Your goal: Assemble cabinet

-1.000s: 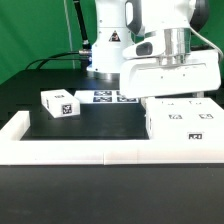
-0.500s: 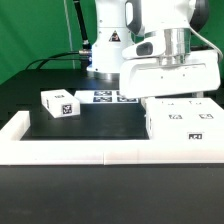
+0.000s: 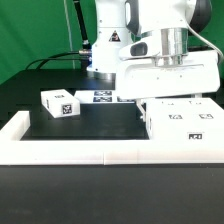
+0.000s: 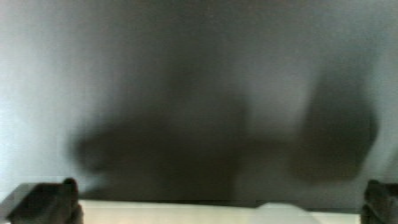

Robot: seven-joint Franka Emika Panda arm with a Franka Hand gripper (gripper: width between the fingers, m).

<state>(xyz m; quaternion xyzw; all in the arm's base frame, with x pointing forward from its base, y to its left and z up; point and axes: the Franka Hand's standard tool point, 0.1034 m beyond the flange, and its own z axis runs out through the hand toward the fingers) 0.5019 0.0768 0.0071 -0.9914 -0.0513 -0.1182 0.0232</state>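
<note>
The large white cabinet body [image 3: 186, 126] with markers lies at the exterior view's right, against the border rail. My gripper [image 3: 170, 99] hangs low behind it, its fingers mostly hidden by the white hand. In the wrist view the gripper [image 4: 222, 205] is open wide, with dark fingertips [image 4: 50, 200] at both edges. A pale blurred surface [image 4: 214, 213] lies between them, and I cannot tell whether they touch it. A small white cabinet block [image 3: 59, 103] with markers sits apart on the black table at the exterior view's left.
The marker board [image 3: 104, 97] lies flat at the back by the arm's base. A long low white border rail [image 3: 70, 150] runs along the front and up the left side. A green backdrop stands behind.
The gripper hand has shifted slightly, staying level, behind the cabinet body. The small block and the body have not moved.
</note>
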